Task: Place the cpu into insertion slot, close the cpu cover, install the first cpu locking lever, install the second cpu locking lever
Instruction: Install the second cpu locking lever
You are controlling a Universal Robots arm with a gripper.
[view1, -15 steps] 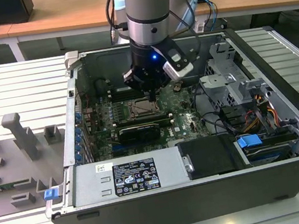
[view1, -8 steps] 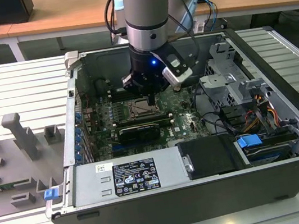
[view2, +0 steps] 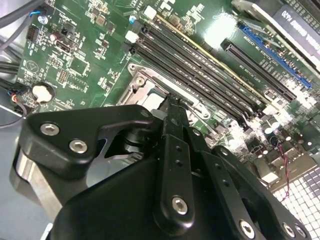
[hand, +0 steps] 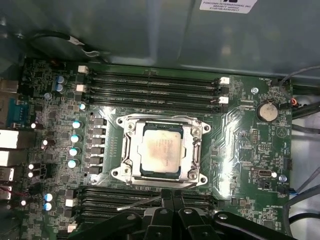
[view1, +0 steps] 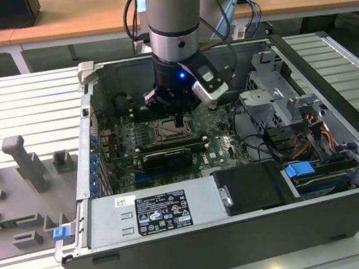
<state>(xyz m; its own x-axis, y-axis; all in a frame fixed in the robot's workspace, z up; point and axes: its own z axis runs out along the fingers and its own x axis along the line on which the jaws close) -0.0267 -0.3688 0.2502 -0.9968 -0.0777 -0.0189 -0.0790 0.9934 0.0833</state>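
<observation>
- Silvery-beige square metal-topped cpu (hand: 160, 150) lies in the dark metal-rimmed insertion slot (hand: 126, 150), thin silvery cpu cover (hand: 196, 150) closed around it.
- Black gripper (hand: 169, 196), fingers pressed together, hovers just beside the slot's edge.

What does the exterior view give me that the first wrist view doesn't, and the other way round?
Exterior view alone: the whole computer case, the arm reaching down into it, the drive bay and the grey tray outside the case.
First wrist view alone: the cpu seated in the insertion slot, the cpu cover lying around it, and the coin battery.
Both: the gripper close over the socket, and the green motherboard.
</observation>
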